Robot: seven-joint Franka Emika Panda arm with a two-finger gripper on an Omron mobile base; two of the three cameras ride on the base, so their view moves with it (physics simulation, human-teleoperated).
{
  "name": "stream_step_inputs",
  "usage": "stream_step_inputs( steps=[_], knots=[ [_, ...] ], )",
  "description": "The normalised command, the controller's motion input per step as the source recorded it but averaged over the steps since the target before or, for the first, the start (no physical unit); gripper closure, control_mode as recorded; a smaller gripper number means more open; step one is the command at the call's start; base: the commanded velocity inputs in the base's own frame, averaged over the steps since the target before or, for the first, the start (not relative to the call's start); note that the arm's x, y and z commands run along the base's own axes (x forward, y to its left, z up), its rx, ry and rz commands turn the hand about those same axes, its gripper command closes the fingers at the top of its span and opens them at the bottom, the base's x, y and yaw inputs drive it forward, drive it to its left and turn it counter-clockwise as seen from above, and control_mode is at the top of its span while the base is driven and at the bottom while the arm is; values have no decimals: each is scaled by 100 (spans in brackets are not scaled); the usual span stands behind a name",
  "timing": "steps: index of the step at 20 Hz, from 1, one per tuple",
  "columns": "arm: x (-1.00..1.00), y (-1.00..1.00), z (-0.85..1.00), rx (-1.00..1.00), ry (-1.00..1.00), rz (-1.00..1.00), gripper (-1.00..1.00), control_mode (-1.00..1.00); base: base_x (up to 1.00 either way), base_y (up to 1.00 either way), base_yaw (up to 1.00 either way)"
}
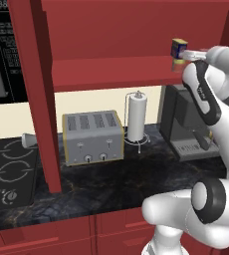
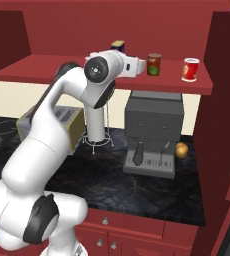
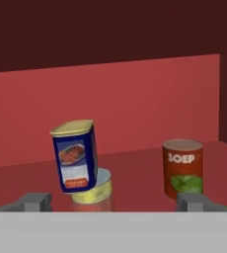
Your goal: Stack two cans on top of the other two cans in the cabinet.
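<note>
4 cans on cabinet point(image 2: 87, 67) shelf: blue can point(image 3: 76, 155) tilted atop tan can point(image 3: 94, 193); dark red can point(image 3: 183, 168) and red-white can point(image 2: 190, 69) stand apart, unstacked. Gripper point(image 3: 115, 201) jaws wide apart, empty.

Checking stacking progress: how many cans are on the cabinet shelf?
4: blue can tilted atop a tan can; dark red can beside them; red-and-white can farther right.

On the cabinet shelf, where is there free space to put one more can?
The shelf is bare left of the blue can, which sits tilted on a tan can. A smaller gap lies between the soup can and the red-and-white can. Around the blue can it is crowded by the gripper.
</note>
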Motion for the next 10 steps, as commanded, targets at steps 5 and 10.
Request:
stream_step_inputs(
  steps=[5,10],
  knots=[
    [0,-31,0,0,8,0,-100,-100,0,0,0],
    [0,-18,0,0,6,0,-100,-100,0,0,0]
  ],
)
